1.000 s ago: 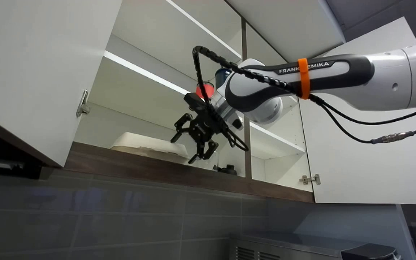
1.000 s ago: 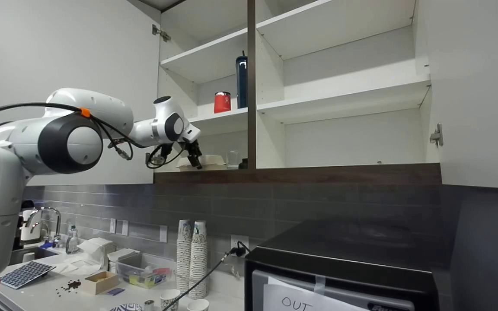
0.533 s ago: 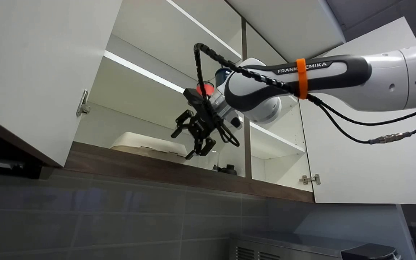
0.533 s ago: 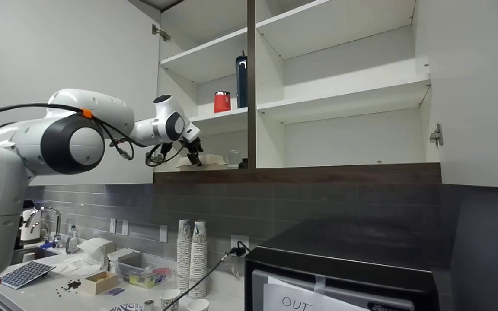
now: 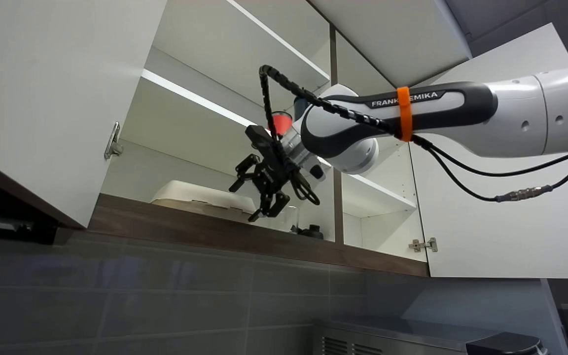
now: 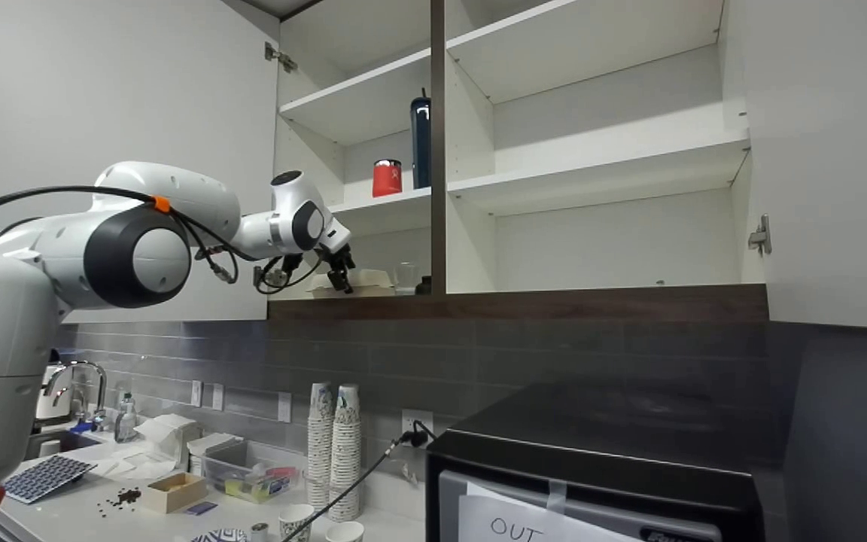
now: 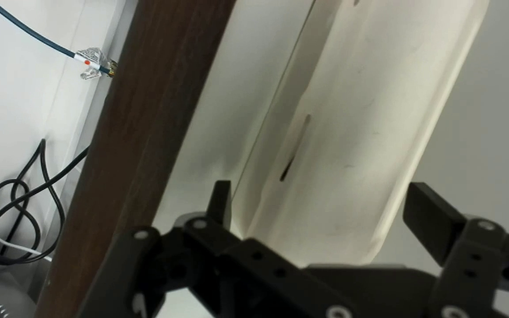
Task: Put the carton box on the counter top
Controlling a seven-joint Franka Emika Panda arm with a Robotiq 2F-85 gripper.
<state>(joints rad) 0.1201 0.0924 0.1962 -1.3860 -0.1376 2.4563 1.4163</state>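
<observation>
The carton box is a wide off-white clamshell [image 5: 200, 195] lying on the cabinet's bottom shelf; it also shows in an exterior view [image 6: 373, 281] and fills the middle of the wrist view [image 7: 351, 132]. My gripper [image 5: 243, 203] is open and empty, tilted down at the box's near end. It partly covers the box in an exterior view [image 6: 342, 284]. In the wrist view the fingers [image 7: 320, 210] stand wide apart, on either side of the box's end; whether they touch it I cannot tell. The white counter top [image 6: 129, 523] lies below the cabinet.
A red cup [image 6: 387, 179] and a tall dark bottle [image 6: 421, 143] stand on the shelf above. A clear cup [image 6: 406, 277] and a dark object [image 5: 312, 231] are beside the box. A wooden ledge [image 7: 148, 110] runs along the shelf front. Cup stacks [image 6: 333, 452] and a microwave [image 6: 591, 444] stand below.
The gripper has shifted slightly toward the box, rising a little, then dipping again. The forearm has lowered and moved forward a little. The box has not moved.
</observation>
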